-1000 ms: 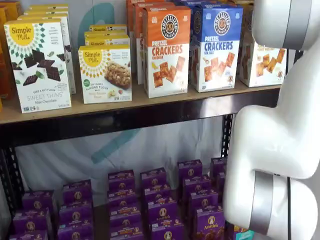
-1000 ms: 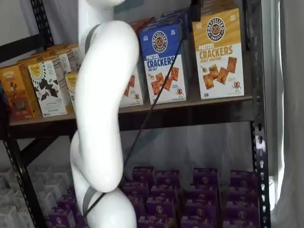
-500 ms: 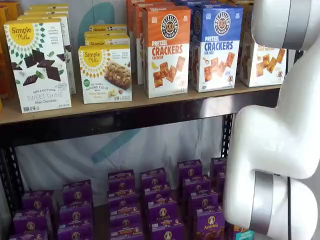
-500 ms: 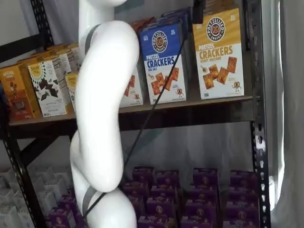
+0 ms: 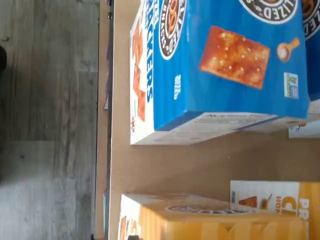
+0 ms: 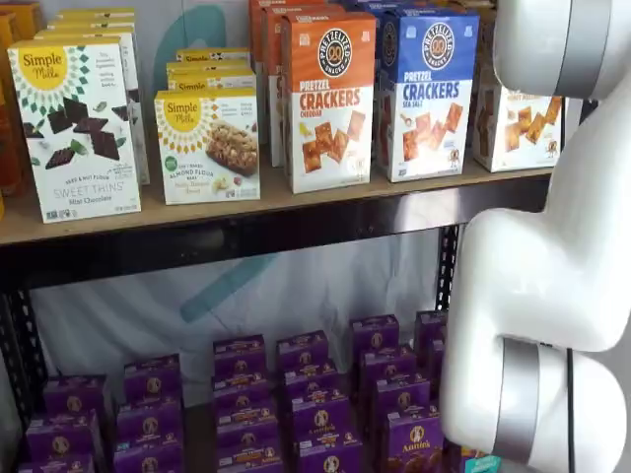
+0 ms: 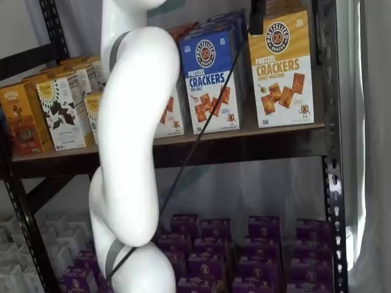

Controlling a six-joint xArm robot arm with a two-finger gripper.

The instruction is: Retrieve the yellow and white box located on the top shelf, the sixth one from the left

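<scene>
The yellow and white box (image 7: 281, 67) stands at the right end of the top shelf (image 7: 244, 137), next to the blue sea-salt carton (image 7: 209, 79). In a shelf view it (image 6: 520, 126) is partly hidden behind my white arm (image 6: 552, 266). My gripper (image 7: 256, 13) shows only as a black finger at the view's top edge, over the gap between the blue and yellow cartons, with a cable hanging from it. No gap between fingers shows. The wrist view shows the blue carton (image 5: 225, 60), the yellow box (image 5: 210, 222) and bare shelf board (image 5: 165, 165) between them.
An orange cheddar carton (image 6: 328, 99) and Simple Mills boxes (image 6: 74, 128) stand further left on the top shelf. Small purple boxes (image 6: 315, 394) fill the level below. A black perforated upright (image 7: 333, 140) stands right beside the yellow box.
The black finger has edged slightly to the right, toward the yellow box's top corner. The boxes have not moved.
</scene>
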